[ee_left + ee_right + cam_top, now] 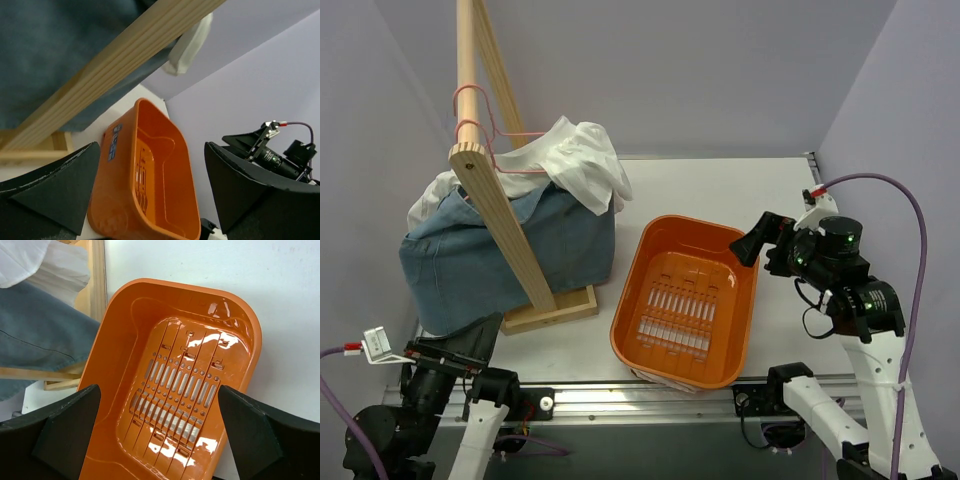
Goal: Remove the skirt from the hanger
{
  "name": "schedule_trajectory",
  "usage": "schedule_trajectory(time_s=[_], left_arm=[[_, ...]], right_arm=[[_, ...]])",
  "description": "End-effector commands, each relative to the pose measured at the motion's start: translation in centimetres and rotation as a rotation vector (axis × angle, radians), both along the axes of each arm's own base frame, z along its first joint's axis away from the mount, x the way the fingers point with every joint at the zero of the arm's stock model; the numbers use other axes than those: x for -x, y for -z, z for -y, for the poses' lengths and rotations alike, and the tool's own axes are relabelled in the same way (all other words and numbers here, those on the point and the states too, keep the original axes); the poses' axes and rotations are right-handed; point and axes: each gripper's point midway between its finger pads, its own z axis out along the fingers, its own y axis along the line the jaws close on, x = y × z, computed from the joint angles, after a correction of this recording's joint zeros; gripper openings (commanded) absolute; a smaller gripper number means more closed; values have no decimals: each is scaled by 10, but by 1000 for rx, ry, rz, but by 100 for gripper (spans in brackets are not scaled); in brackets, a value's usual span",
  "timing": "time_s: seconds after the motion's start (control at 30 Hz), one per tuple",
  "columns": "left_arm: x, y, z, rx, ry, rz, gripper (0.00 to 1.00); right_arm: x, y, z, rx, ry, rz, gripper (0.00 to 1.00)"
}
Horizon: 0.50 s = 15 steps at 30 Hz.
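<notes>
A blue denim skirt (490, 255) hangs on a pink hanger (485, 135) hooked on a wooden rack (505, 225) at the left; white cloth (582, 165) lies bunched over its top. The skirt also shows in the left wrist view (55, 55) and the right wrist view (40, 335). My left gripper (470, 345) is open and empty, raised at the near left, just below the skirt's hem. My right gripper (760, 240) is open and empty, held above the right rim of the orange basket (630, 300).
The orange basket (100, 360) sits in the middle of the table, empty, and shows in the left wrist view (107, 185) too. The rack's wooden base (555, 310) stands just left of it. Lilac walls close in on both sides and at the back.
</notes>
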Motion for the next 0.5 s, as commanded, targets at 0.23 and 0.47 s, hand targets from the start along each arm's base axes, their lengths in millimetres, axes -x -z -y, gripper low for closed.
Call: schedule_trajectory(time_s=[0.23, 0.47], left_arm=[[7, 72, -21, -50, -77, -315, 94], [10, 72, -29, -160, -101, -346, 95]], right_arm=[[-33, -85, -43, -113, -225, 201, 100], [-70, -153, -126, -318, -356, 266, 100]])
